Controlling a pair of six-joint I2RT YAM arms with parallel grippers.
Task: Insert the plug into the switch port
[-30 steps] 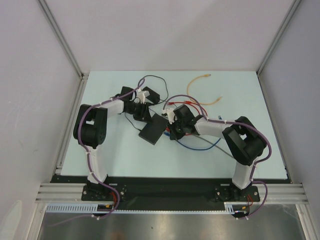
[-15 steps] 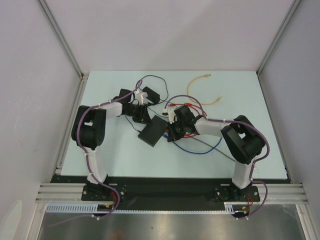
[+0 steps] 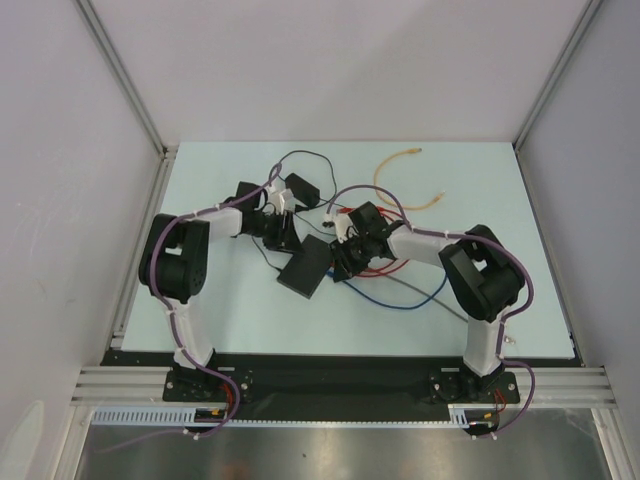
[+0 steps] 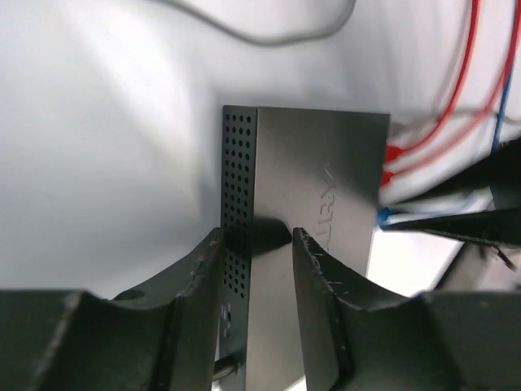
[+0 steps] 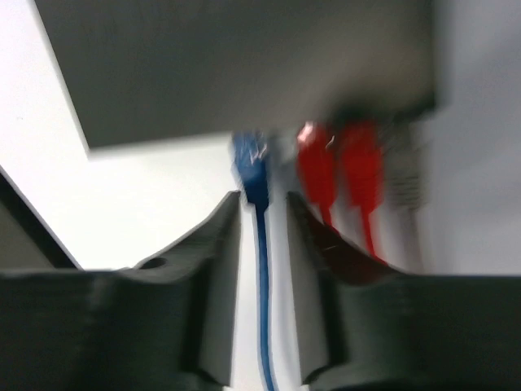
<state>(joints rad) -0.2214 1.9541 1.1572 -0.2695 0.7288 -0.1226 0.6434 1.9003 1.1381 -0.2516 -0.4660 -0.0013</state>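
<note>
switch: flat black box (image 3: pixel 303 267) lying near the middle of the worktop (image 3: pixel 480 300), between the two arms.
left gripper: (image 4: pixel 256 238) reaches in from the switch's 11 o'clock in the top view.
left jaws: part-way apart, straddling the switch's vented side and top face. i cannot tell whether they pinch the box or only rest against it.
why there: probably a brace, so the light box does not slide away when a plug is pushed in from the far side.
right gripper: (image 5: pixel 263 197) at the switch's 3 o'clock, aimed squarely at the socket edge.
right jaws: narrowly apart, one on each side of the blue plug (image 5: pixel 253 167). a sliver of worktop shows on the 3 o'clock side, so they do not look clamped on it, though the view is blurred.
plug: at 12 o'clock from the right jaws, with its nose against the switch's edge.
cable: (image 5: pixel 262 309) runs back toward 6 o'clock between the jaws, which keeps the plug and the push in one line.
port: hidden behind the plug, so its depth cannot be seen.
red plugs: (image 5: pixel 338 163) two, just at the blue plug's 3 o'clock, leaving that jaw little room.
adapter: (image 3: pixel 303 189) at the switch's 12 o'clock, apart from it and not involved.
stage: by my judgement the plug is at or in the port and the insertion is near its end, but seating is unconfirmed.
risk: a plug only half seated could spring out once nothing holds it.
</note>
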